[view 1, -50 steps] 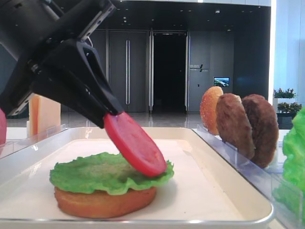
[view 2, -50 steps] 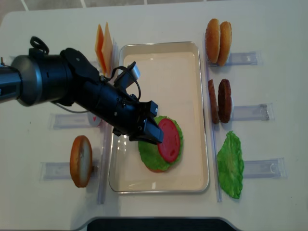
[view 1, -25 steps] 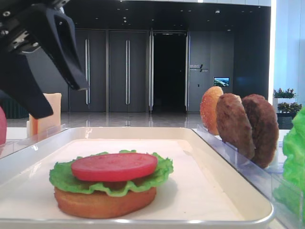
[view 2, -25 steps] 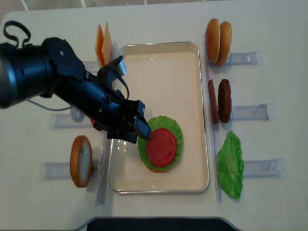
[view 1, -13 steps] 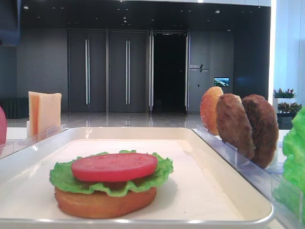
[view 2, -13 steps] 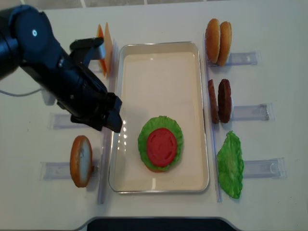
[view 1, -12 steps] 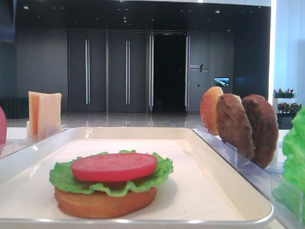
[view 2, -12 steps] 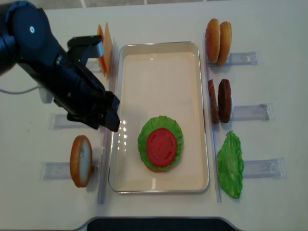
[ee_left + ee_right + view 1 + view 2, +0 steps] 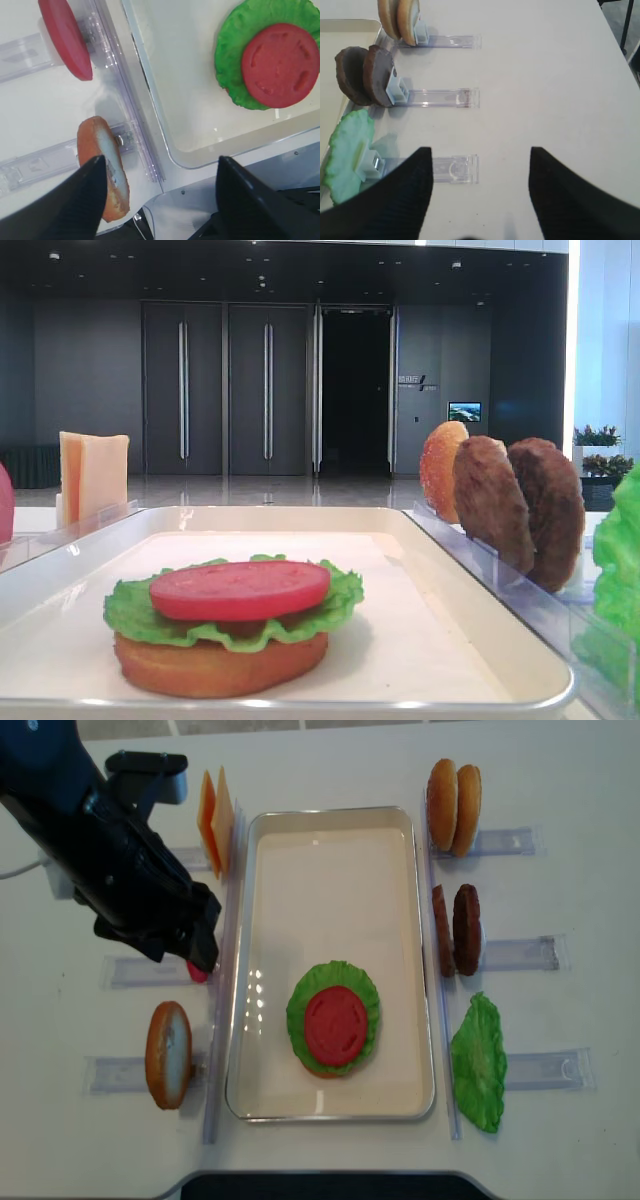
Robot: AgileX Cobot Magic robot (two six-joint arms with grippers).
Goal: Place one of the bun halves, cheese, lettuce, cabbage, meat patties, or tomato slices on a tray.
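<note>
A tomato slice point(image 9: 337, 1024) lies flat on lettuce point(image 9: 300, 1010) and a bun half point(image 9: 215, 667) at the tray's point(image 9: 330, 835) 6 o'clock end. Both the left gripper point(image 9: 160, 172) and the right gripper point(image 9: 480, 162) hang wide and empty.

Pale off-white surface point(image 9: 330, 1160) filling the overhead frame. Clear plastic slotted racks point(image 9: 520, 953) lying flat down the right side, more of them point(image 9: 120, 1073) down the left. Beyond, in the low side view: dark wall with tall double doors point(image 9: 225, 390), open dark doorway point(image 9: 355, 390) at centre, small lit screen point(image 9: 464, 411) right of it, potted plants point(image 9: 597, 436) at far right.
</note>
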